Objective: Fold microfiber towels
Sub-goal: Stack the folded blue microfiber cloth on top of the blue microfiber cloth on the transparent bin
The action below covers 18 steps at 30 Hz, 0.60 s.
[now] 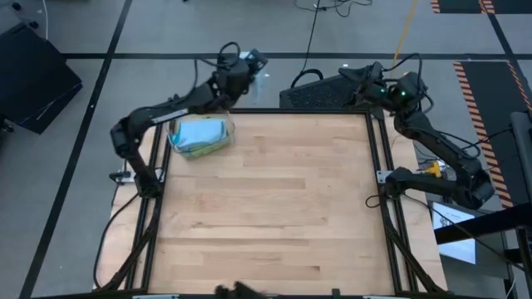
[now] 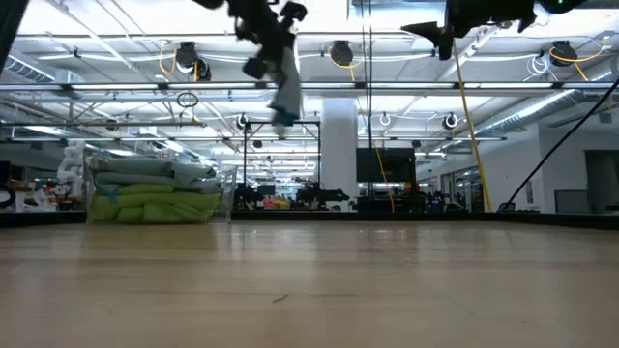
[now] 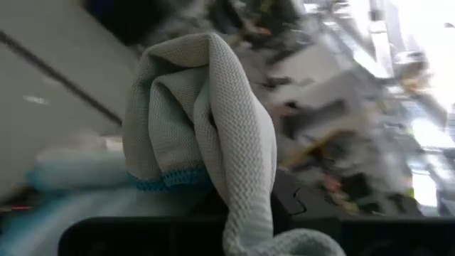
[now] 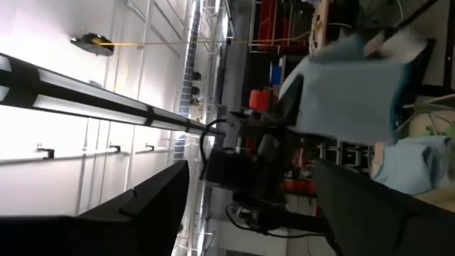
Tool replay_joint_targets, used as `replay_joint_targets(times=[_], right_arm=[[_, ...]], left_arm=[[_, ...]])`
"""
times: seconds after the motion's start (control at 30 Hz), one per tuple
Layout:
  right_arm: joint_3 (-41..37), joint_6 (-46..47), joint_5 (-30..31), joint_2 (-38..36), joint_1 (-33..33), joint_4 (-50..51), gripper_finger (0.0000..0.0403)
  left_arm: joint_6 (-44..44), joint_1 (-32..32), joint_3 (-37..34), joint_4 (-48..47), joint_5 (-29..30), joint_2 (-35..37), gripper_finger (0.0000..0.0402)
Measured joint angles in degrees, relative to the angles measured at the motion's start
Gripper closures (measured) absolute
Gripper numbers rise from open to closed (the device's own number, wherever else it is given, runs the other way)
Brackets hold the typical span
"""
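Pale blue-grey microfibre: one towel (image 3: 206,135) hangs bunched from the left gripper (image 1: 241,73), jaws pinching it near a corner w/ the blue stitched edge showing in the left wrist view. It's held high, past the far edge of the wood surface (image 1: 266,208); the low view shows it dangling (image 2: 283,82) well above the boards. Right gripper (image 1: 357,76) is up by the far right corner, jaws spread, nothing in them; its wrist cam looks across at the hanging towel (image 4: 348,96) and the left arm. Other towels, blue over lime green, sit stacked in the clear bin (image 1: 199,137) at the far left of the surface, approx. below the left arm. Judging from this, the step in hand is getting the cloth down flat to fold. To do it well: bring it over the open middle, away from the bin, lower slowly so the free edge lands first and drags out flat, not in a heap. Right jaws should take an adjacent corner, not the bunched middle, then both pull apart to spread it. Risk: the cloth lands crumpled.
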<state>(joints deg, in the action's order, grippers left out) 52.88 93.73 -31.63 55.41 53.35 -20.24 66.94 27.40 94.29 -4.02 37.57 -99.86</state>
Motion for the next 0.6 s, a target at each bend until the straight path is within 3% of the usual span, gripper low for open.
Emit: replay_joint_targets(times=[0.17,0.37,0.47,0.6], right_arm=[[0.0,-0.1,-4.2,0.9,2.3,0.1,0.0112],[0.0,-0.9,-9.2,1.9,4.3,0.0,0.0112],[0.0,-1.7,-10.8,2.1,5.1,-0.1,0.0112],[0.0,-1.8,-12.5,2.5,6.0,0.0,0.0112]], left_arm=[[8.6,-2.5,0.1,-21.5,10.3,5.5,0.0391],[29.4,-9.1,0.1,-49.5,21.8,8.4,0.0391],[43.0,-10.6,-0.2,-63.7,24.2,8.2,0.0391],[56.1,-11.2,-5.5,-70.8,25.5,8.3,0.0391]])
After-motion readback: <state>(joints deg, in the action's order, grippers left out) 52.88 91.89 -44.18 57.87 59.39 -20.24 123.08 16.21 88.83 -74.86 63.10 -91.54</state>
